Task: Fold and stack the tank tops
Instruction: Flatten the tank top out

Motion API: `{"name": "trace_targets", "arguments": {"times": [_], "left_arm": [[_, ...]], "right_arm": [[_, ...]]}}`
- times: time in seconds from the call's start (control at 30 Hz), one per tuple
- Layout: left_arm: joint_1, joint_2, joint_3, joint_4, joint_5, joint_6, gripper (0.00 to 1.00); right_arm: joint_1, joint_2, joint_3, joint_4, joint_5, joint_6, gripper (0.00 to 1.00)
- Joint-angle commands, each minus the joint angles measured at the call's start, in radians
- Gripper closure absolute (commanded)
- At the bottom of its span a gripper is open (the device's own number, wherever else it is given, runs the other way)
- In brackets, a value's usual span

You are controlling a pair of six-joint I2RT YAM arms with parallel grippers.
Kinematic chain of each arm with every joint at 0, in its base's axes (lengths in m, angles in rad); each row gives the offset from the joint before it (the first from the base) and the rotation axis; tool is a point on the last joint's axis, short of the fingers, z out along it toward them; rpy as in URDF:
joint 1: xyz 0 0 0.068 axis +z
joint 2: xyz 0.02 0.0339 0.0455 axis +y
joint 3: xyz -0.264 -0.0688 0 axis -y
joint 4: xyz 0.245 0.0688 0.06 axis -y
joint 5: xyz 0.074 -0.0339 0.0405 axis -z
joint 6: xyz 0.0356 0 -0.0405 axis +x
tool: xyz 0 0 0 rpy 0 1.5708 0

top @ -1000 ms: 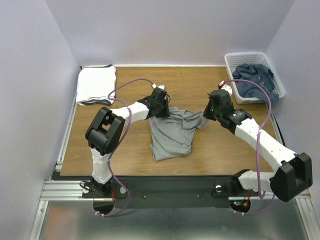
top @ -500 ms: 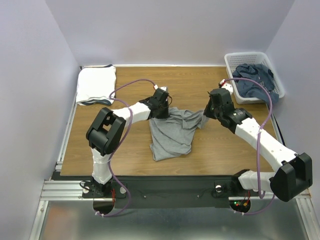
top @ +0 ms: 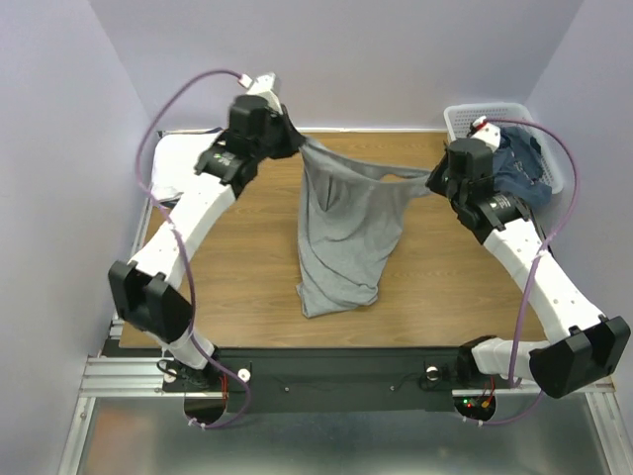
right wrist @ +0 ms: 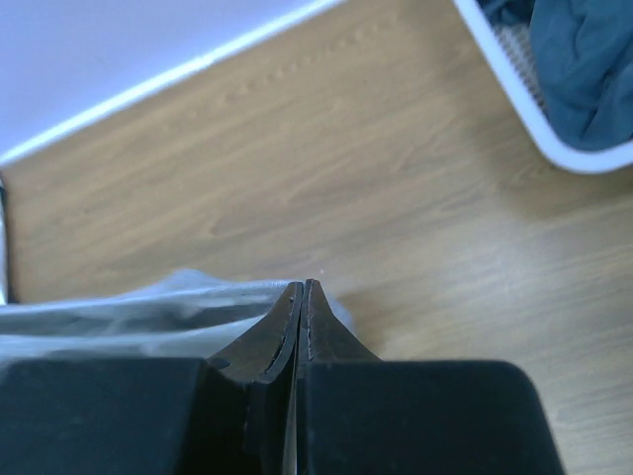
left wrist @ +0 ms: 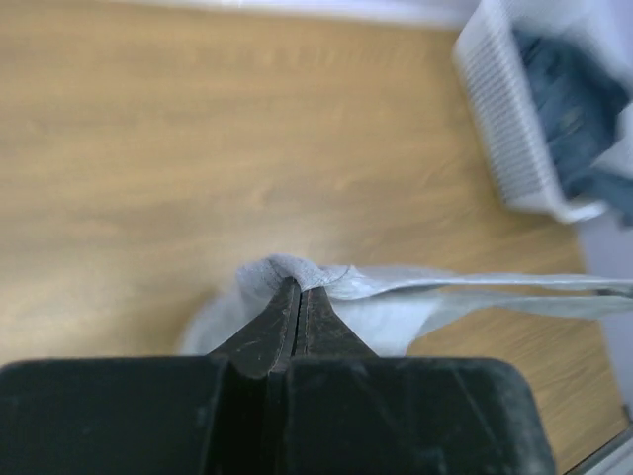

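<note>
At the far left corner of the table lies a folded white top, partly hidden behind the left arm. That looks like the stack the task is building.

The left gripper is raised over the back of the table. Its jaws are pressed tight on one upper corner of the grey tank top. In the left wrist view a bunched fold of pale grey cloth pokes out just past the fingertips.

The grey top hangs between the two arms, its upper edge stretched from one gripper to the other and sagging in the middle. Its long axis runs from that held edge down toward the near side of the table, where the bottom hem rests in a soft crumple on the wood. The fabric is thin, heather grey and slightly twisted, with a seam or strap line showing down its left half.

The right gripper has its jaws closed on the other upper corner, and sits a little nearer the camera than the left one. So the held edge slants.

Both arms grip the top, but the left is much nearer the white stack. Any laying flat probably means lowering the top away from the hem.

At the far right stands a white basket, well apart, with blue tops heaped inside.
</note>
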Motion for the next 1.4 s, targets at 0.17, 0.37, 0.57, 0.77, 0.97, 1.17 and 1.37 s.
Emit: {"name": "trace_targets", "arguments": {"times": [0.17,0.37,0.57,0.77,0.97,1.17,1.37], "left_arm": [[0.149,-0.119,0.101,0.001,0.397,0.008,1.00],[0.163,-0.182,0.124,0.056,0.526,-0.010,1.00],[0.077,-0.299,0.131,0.129,0.623,0.074,1.00],[-0.029,-0.481,0.128,0.270,0.623,0.117,1.00],[-0.046,-0.601,0.137,0.432,0.684,0.035,1.00],[-0.046,-0.632,0.170,0.511,0.655,-0.018,1.00],[-0.046,-0.567,0.238,0.441,0.487,0.011,1.00]], "right_arm": [[-0.062,0.016,0.208,0.020,0.062,-0.060,0.99],[-0.074,0.002,0.314,0.014,0.044,-0.061,1.00],[-0.074,-0.046,0.469,0.029,-0.017,-0.084,1.00],[-0.074,-0.165,0.567,0.095,-0.163,-0.096,0.99],[-0.074,-0.271,0.630,0.137,-0.246,-0.104,0.99],[-0.073,-0.319,0.716,0.145,-0.255,-0.112,0.99],[-0.074,-0.230,0.820,0.143,-0.219,-0.139,0.99]]}}
